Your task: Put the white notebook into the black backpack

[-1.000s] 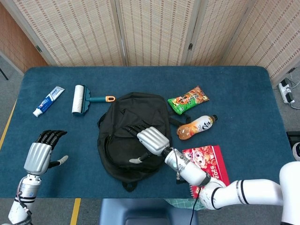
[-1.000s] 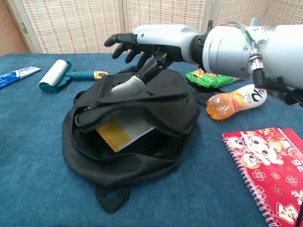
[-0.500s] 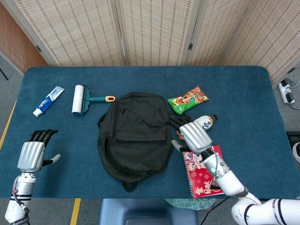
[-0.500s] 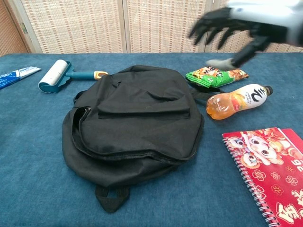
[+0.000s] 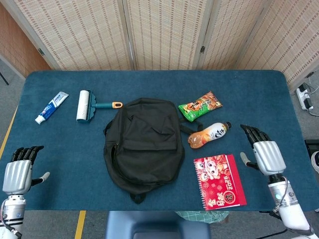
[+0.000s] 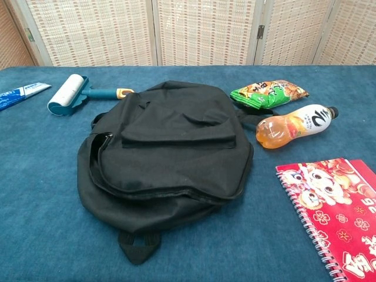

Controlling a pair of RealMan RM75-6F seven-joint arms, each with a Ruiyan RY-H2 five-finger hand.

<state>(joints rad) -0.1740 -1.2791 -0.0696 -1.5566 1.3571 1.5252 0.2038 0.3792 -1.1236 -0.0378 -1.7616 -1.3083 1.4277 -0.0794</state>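
1. The black backpack [image 5: 144, 144] lies flat in the middle of the blue table [image 5: 149, 82] with its flap down; a second ago the flap was lifted and a white and yellow notebook showed inside. The notebook is now out of sight, so I cannot tell its exact spot within the backpack.
2. The right hand [image 5: 263, 154], which rested on top of the backpack a second ago, has pulled back to the table's edge, well to the right of the backpack. Its fingers are spread and it holds nothing.
3. The left hand [image 5: 19, 169] sits further down than before, well left of the backpack, fingers apart and empty.
4. Neither hand shows in the chest view now.
5. A red notebook [image 5: 219, 181] lies right of the backpack's lower end, unmoved.
6. An orange drink bottle [image 5: 209, 134] and a green snack bag [image 5: 200, 105] lie just right of the backpack.
7. A lint roller [image 5: 87, 105] and a toothpaste tube [image 5: 51, 107] lie left of the backpack's top.
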